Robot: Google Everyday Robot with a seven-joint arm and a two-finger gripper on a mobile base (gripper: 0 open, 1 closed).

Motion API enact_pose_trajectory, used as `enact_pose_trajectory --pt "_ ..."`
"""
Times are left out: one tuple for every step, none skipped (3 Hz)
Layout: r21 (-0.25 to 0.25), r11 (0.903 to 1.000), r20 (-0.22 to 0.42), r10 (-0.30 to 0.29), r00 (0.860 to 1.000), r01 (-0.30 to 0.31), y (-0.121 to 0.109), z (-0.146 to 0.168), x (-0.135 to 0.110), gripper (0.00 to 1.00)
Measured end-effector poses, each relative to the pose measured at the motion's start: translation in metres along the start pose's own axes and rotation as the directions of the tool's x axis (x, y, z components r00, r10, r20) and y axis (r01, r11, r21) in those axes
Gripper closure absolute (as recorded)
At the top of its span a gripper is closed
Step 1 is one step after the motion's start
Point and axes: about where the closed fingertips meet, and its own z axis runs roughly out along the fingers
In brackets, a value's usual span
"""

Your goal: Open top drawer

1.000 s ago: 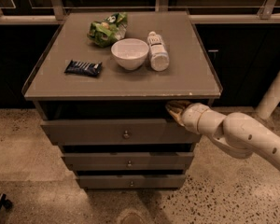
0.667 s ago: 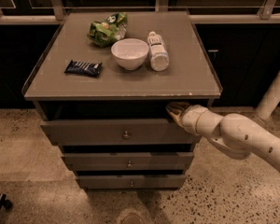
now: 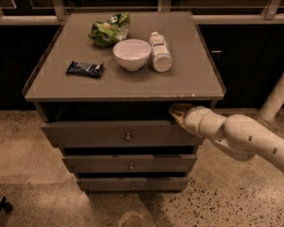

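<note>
The top drawer [image 3: 94, 134] is the widest grey-brown front, with a small round metal knob [image 3: 128, 137] in its middle. It stands pulled out a little, with a dark gap under the tabletop. My gripper [image 3: 178, 112] sits at the drawer's upper right corner, reaching into that gap just under the table edge. The white arm [image 3: 246, 138] comes in from the right.
Two narrower drawers [image 3: 130, 164] [image 3: 132, 184] sit below. On the tabletop [image 3: 189, 74] lie a white bowl [image 3: 131, 54], a white bottle on its side [image 3: 160, 51], a green snack bag [image 3: 109, 29] and a dark blue bar [image 3: 84, 68]. A speckled floor surrounds the cabinet.
The gripper has stayed at the drawer's upper right corner, shifted only slightly. The drawer front looks unchanged.
</note>
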Motion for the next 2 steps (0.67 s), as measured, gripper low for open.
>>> enact_pose_trajectory --pt "-0.07 0.997 -0.028 -0.037 0.999 0.035 0.0108 -0.0018 0.0024 1.0" --pt "-0.073 0.9967 -0.029 -0.038 0.999 0.036 0.0102 -0.003 -0.0007 1.0"
